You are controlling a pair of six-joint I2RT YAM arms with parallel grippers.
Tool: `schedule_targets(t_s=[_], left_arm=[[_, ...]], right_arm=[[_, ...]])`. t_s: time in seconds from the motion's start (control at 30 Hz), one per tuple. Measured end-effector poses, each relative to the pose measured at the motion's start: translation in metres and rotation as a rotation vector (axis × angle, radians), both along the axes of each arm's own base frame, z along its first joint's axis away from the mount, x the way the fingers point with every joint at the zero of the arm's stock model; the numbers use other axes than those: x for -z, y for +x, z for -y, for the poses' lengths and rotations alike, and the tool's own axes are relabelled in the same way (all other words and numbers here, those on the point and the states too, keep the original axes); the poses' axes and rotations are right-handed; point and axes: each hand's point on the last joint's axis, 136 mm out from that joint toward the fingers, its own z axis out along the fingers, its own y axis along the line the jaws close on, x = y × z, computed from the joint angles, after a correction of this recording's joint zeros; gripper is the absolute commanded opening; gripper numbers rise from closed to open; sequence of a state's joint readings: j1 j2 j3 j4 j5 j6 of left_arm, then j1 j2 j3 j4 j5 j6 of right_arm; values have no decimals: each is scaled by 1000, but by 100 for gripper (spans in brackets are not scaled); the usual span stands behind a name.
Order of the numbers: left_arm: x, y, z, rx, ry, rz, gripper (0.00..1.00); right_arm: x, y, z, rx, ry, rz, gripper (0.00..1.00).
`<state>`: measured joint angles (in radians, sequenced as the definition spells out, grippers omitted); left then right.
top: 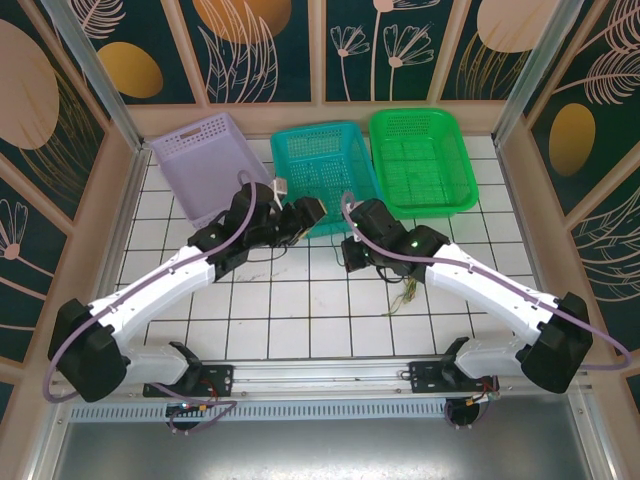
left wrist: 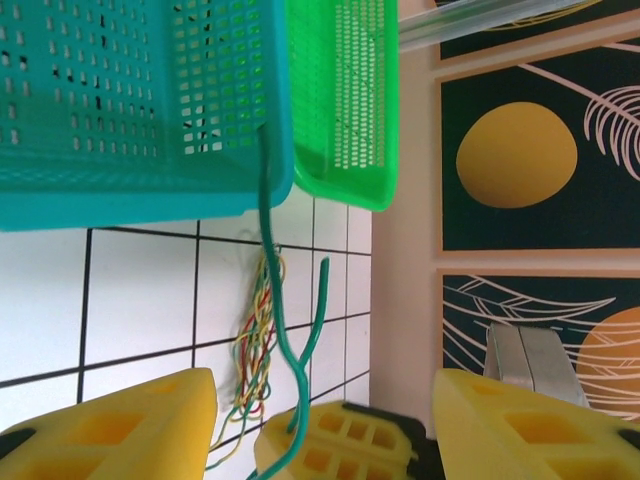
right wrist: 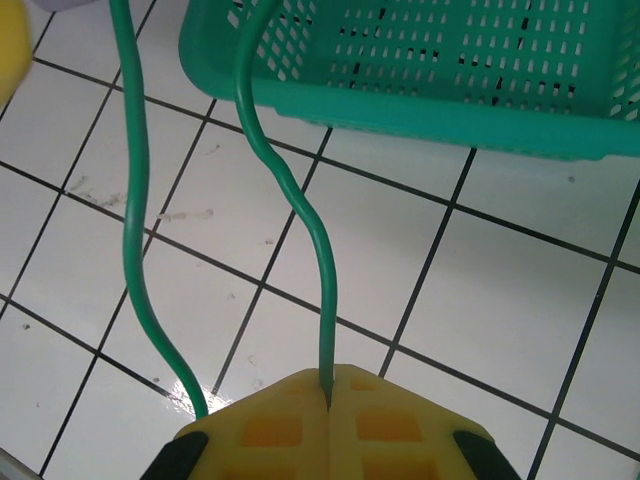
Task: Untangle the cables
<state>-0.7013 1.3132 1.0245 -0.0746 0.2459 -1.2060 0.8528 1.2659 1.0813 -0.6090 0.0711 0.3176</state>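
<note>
far edge: lilac basket, teal basket and green basket stand side by side and block most of it
centre: green cable loops above the tiles just in front of the teal basket
right of centre: cable bundle on the tiles
near edge: bare table, open passage

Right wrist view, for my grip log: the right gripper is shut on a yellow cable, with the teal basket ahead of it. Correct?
No, the colour is wrong. The right wrist view shows the right gripper shut on a green cable, not yellow, with the teal basket ahead of it.
</note>
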Motion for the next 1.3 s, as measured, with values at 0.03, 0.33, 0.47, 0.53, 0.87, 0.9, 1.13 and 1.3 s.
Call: schedule_targets(t_s=[0.03,0.33,0.47,0.53,0.87,0.9,1.13,1.3], left_arm=[[-1,4,1,-10,6,0,58],[13,24,-4,-76,66,-14,45],[21,33,-2,-78,86,-18,42],[23,34,-1,-78,90,-21,42],[12,44,8,-71,60,22,53],[12,45,9,-70,59,24,50],[16,48,13,-60,62,30,0],[15,49,11,-70,65,42,0]], right_arm=[[-2,1,-1,2,5,2,0],[-5,0,-2,15,25,-5,0],[-9,-2,-3,19,45,-8,0],[-12,-3,-3,22,57,-8,0],[-16,-5,-4,26,74,-10,0],[-16,-5,-4,26,76,-12,0],[-18,-6,-6,37,100,-21,0],[-24,-2,1,98,145,-22,0]])
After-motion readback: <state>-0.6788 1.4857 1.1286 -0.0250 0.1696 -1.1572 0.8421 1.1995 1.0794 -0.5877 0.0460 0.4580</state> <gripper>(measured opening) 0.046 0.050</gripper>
